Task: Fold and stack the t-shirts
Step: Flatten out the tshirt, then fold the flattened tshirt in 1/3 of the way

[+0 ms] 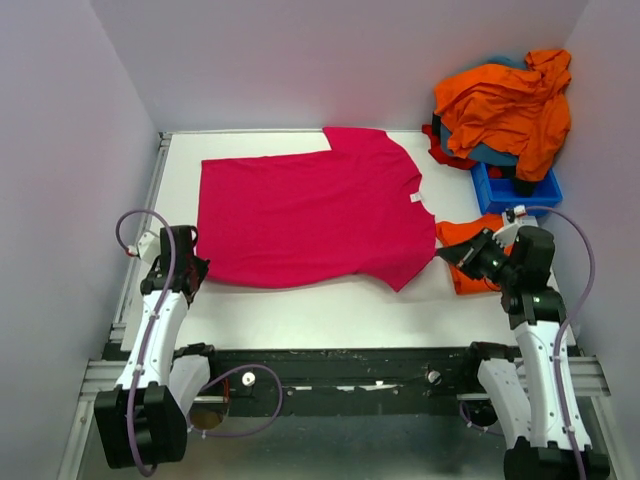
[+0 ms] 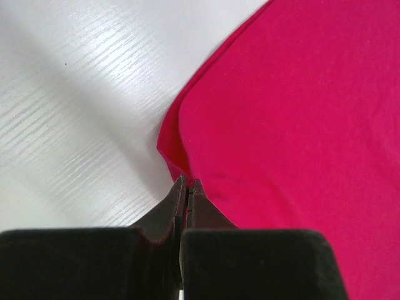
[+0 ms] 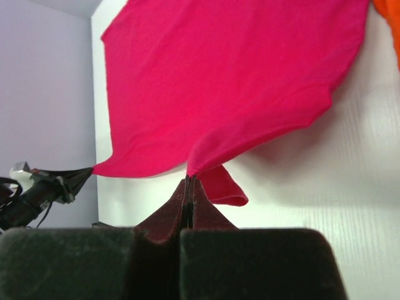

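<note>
Magenta tee (image 1: 310,210) flat, tee heap (image 1: 508,100) over blue bin (image 1: 515,190) (far right)

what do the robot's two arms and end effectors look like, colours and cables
The left arm and right arm have white links, black joints and black bases. A thin lilac cable loops along each. The left end effector and right end effector are matte black, each with two wedge-shaped fingers tapering to thin tips.

White table (image 1: 300,312), pale lilac walls (image 1: 350,60)
</note>
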Robot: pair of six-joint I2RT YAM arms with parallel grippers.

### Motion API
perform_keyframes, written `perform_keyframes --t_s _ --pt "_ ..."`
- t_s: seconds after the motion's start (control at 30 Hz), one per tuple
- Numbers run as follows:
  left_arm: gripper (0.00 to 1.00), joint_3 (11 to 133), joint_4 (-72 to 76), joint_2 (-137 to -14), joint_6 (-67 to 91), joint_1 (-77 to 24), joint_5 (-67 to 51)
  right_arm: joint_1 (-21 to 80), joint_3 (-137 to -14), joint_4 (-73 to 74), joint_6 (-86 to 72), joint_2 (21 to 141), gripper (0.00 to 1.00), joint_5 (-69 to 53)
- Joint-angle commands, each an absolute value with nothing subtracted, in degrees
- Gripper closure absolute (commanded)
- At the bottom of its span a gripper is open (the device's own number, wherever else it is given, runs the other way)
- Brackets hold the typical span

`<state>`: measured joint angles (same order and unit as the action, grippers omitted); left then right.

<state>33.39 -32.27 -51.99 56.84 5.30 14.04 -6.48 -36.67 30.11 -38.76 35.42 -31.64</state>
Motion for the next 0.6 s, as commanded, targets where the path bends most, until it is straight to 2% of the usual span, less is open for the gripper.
perform_keyframes --t_s 0.0,0.37,0.57 --pt "1.0 36.9 -31.64 -54.04 56.52 5.71 15.56 -6.68 -41.47 30.15 -35.07 42.78 0.99 -28.21" --pt "1.0 43.5 -26.81 -65.21 62.13 5.8 15.99 -6.5 -57.12 21.01 -38.85 69.06 0.99 -26.98" --pt "1.0 48.51 -26.2 -72.24 62.84 6.15 16.88 -4.05 -67.65 21.53 -38.06 81.45 0.99 -28.56"
